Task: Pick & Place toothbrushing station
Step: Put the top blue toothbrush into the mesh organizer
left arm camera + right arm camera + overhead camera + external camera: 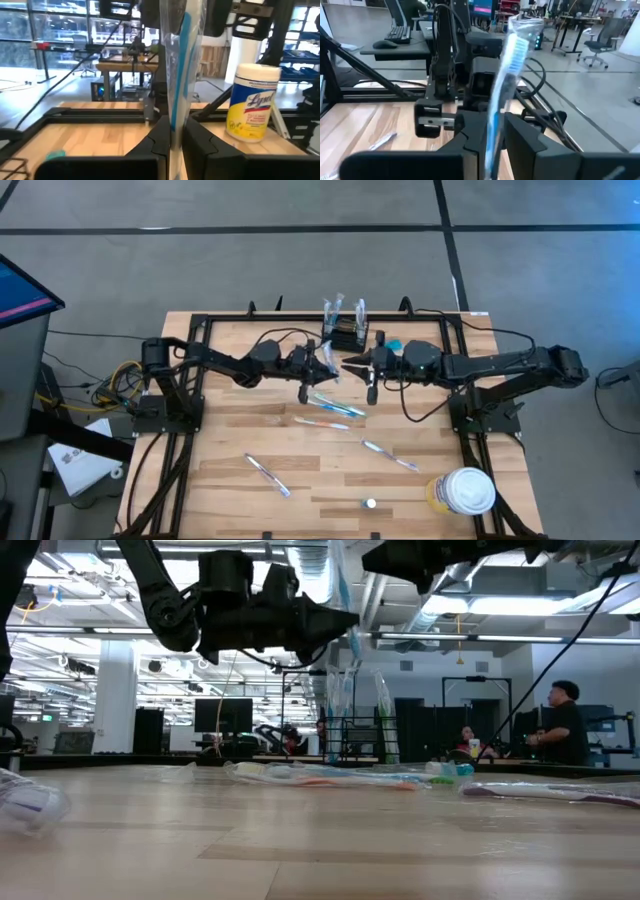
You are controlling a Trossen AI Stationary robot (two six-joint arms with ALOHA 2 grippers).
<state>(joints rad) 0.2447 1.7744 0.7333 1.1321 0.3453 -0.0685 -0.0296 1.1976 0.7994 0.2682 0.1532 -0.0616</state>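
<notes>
A wrapped toothbrush (179, 75) is pinched upright in the left claw (172, 142), and the right claw (492, 145) is part open and empty, facing the same brush. In the high view both claws meet at the upper centre of the frame, just below the toothbrushing station (350, 337), which stands at the far edge of the tabletop (220, 450) with wrapped brushes already standing in it.

For the step in hand, the brush is best passed from the left claw to the right, then kept vertical and lowered handle-first into an open part of the mesh box. Release is best delayed until the handle is judged to be well inside, since the slippery wrapper may let the brush tip. More wrapped toothbrushes (335, 408) are left lying on the tabletop, at the centre and lower centre of the high view.

On the white-lidded tub (252, 102), at the right of the left wrist view, the brand "Lysol" is read; the smaller print cannot be made out.
</notes>
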